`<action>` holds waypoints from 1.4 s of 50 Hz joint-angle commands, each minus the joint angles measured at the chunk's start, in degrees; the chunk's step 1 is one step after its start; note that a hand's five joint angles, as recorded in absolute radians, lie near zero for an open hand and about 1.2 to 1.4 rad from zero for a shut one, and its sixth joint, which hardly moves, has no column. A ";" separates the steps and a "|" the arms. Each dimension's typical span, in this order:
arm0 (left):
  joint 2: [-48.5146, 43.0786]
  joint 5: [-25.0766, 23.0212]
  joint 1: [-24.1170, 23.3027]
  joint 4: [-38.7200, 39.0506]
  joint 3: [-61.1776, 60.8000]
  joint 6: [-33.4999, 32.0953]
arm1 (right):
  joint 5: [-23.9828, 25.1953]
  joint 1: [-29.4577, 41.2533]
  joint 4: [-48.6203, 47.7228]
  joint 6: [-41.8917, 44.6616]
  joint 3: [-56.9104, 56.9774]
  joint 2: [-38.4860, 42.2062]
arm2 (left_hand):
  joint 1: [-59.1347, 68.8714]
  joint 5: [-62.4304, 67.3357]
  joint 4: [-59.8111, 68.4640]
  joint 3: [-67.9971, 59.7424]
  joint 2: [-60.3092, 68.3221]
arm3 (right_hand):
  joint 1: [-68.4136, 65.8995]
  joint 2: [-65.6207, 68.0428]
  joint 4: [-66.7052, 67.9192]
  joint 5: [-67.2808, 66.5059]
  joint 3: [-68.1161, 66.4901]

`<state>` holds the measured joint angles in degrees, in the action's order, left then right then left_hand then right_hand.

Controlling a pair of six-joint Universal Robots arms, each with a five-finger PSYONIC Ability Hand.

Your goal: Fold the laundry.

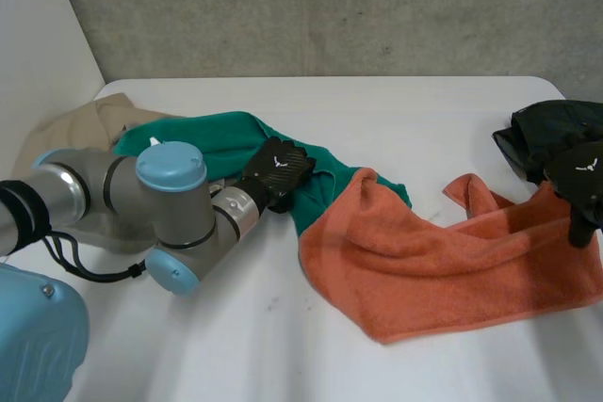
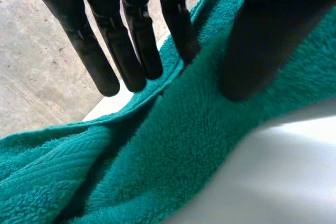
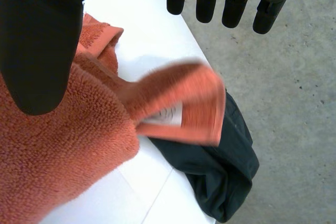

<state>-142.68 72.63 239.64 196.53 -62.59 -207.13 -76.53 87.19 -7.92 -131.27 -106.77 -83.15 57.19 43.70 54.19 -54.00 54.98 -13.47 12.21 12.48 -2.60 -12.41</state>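
Observation:
A green towel (image 1: 217,134) lies bunched at the back left of the table, and my left hand (image 1: 275,171) rests on its right part. In the left wrist view the fingers (image 2: 131,40) are straight along a raised fold of the green towel (image 2: 184,145) and the thumb presses on the cloth. An orange towel (image 1: 424,261) is spread to the right, overlapping the green one's end. My right hand (image 1: 584,181) hovers at its right edge. In the right wrist view the right hand (image 3: 37,40) is open above the orange towel (image 3: 52,150), whose loose corner with a label (image 3: 184,103) hangs below the fingers.
A dark garment (image 1: 546,129) lies crumpled at the table's far right corner, partly over the edge (image 3: 220,177). A beige cloth (image 1: 71,129) sits at the far left behind my left arm. The white table (image 1: 283,345) is bare in front.

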 commanded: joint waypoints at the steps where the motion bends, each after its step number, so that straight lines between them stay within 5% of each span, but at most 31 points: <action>1: -1.11 4.62 0.21 0.34 3.70 -0.03 | 0.94 0.26 -0.08 -3.55 -0.45 -0.09 | 22.81 26.30 25.81 -26.00 25.02 | 3.47 -2.21 -2.48 2.60 2.41; 8: 2.31 19.64 2.49 1.40 7.57 -1.52 | 6.03 3.50 0.18 -6.28 -2.04 -2.19 | 22.81 26.30 25.81 -26.00 25.02 | 3.47 -2.21 -2.48 2.60 2.41; 11: 7.74 24.30 7.30 4.11 6.70 -3.45 | 6.92 6.23 0.18 -7.86 -2.13 -3.07 | 22.81 26.30 25.81 -26.00 25.02 | 3.47 -2.21 -2.48 2.60 2.41; 19: 15.15 32.66 20.84 13.78 4.93 -8.72 | 7.01 9.48 0.27 -8.74 -3.09 -3.34 | 22.81 26.30 25.81 -26.00 25.02 | 3.47 -2.21 -2.48 2.60 2.41; 23: 15.41 33.19 25.34 14.93 5.02 -11.81 | 6.83 11.16 0.18 -8.74 -3.71 -2.99 | 22.81 26.30 25.81 -26.00 25.02 | 3.47 -2.21 -2.48 2.60 2.41; 24: 15.41 33.37 25.87 14.93 5.11 -12.07 | 6.83 11.24 0.18 -8.74 -3.88 -2.99 | 20.17 23.65 23.17 -23.36 22.37 | 3.47 -2.21 -2.48 2.60 2.41; 26: 15.41 33.46 26.66 15.11 4.76 -12.07 | 6.83 11.33 0.27 -8.74 -4.15 -2.99 | -8.27 -4.79 -5.27 5.09 -6.07 | 3.47 -2.21 -2.48 2.60 2.41; 31: 15.85 33.11 25.53 15.02 1.07 -12.07 | 6.83 11.33 0.27 -8.74 -4.32 -3.16 | -40.18 -36.70 -37.18 36.99 -37.98 | 3.47 -2.21 -2.48 2.60 2.41; 35: 17.60 32.84 21.93 14.32 -2.71 -12.07 | 6.83 11.33 0.27 -8.74 -4.24 -3.34 | -44.95 -41.47 -41.95 41.77 -42.75 | 3.47 -2.21 -2.48 2.60 2.41; 42: 19.98 27.16 12.88 11.26 -10.87 -11.90 | 6.83 11.16 0.27 -8.74 -4.76 -3.25 | -44.11 -40.63 -41.12 40.93 -41.91 | 3.47 -2.21 -2.48 2.60 2.41; 46: 19.90 21.09 9.98 5.82 -14.13 -11.29 | 6.92 10.89 0.36 -8.74 -5.03 -3.25 | -44.11 -40.63 -41.11 40.93 -41.91 | 3.47 -2.21 -2.48 2.60 2.41; 54: 15.43 18.34 6.71 1.05 -13.53 -6.36 | 7.36 10.72 0.27 -8.65 -5.03 -2.99 | -43.28 -39.79 -40.28 40.09 -41.07 | 3.47 -2.21 -2.48 2.60 2.41; 59: 8.13 19.66 6.98 1.22 -5.98 -6.45 | 7.36 10.72 0.36 -8.74 -5.29 -2.81 | -23.46 -19.98 -20.46 20.28 -21.26 | 3.47 -2.21 -2.48 2.60 2.41; 64: 3.65 23.34 13.72 1.84 0.43 -8.46 | 7.36 10.72 0.27 -8.74 -5.55 -2.81 | 22.75 26.24 25.75 -25.94 24.96 | 3.47 -2.21 -2.48 2.60 2.41; 70: 2.49 33.18 19.19 5.96 6.86 -15.84 | 7.18 10.72 0.27 -8.48 -5.47 -2.81 | 22.81 26.30 25.81 -26.00 25.02 | 3.47 -2.21 -2.48 2.60 2.41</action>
<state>-139.09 96.84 252.98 198.71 -61.70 -216.19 -69.22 97.90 -7.63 -139.96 -112.28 -85.95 66.52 55.69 68.55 -68.20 68.55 -13.47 12.21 12.48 -2.60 -12.41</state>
